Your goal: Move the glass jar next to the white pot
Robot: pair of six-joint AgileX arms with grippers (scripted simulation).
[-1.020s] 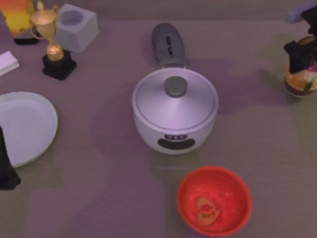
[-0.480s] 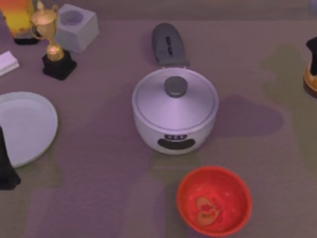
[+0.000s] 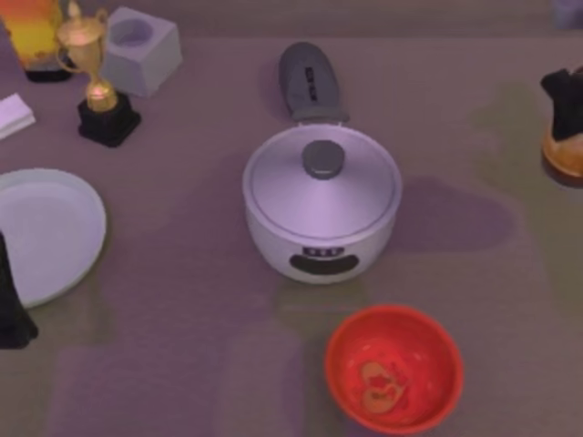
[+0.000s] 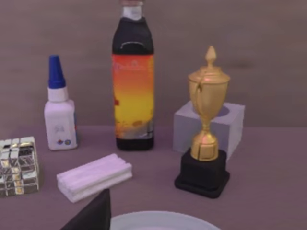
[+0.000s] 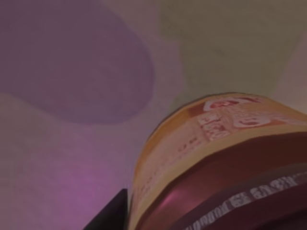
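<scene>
Since 1.0 s earlier, jar and right gripper had barely moved, still at the right edge near 2 o'clock, partly cut off by the top view's border. Glass jar (image 3: 562, 162) was raised clear of the surface, judging by the large shadow lying between it and the white pot (image 3: 321, 202). Right gripper (image 3: 563, 98) sat on top of the jar, pinching it at the lid; in the right wrist view the glass jar (image 5: 225, 158) filled the lower right of the picture, label tilted, one dark fingertip (image 5: 108, 213) beside it.

Pot lay at table centre, handle toward 12 o'clock, well apart from the jar. Red bowl (image 3: 393, 366) sat at 5 o'clock of the pot. Left gripper (image 3: 11, 300) was parked at 9 o'clock by the white plate (image 3: 46, 232); could not tell its finger state.

Judgement: carry phase, placement not yet done. Best done by travelling toward 9 o'clock at height, aiming for the bare patch at 3 o'clock of the pot, above the bowl's position. Lower straight, jar upright, stopping just beside the pot wall without nudging it. Release only once seated.
</scene>
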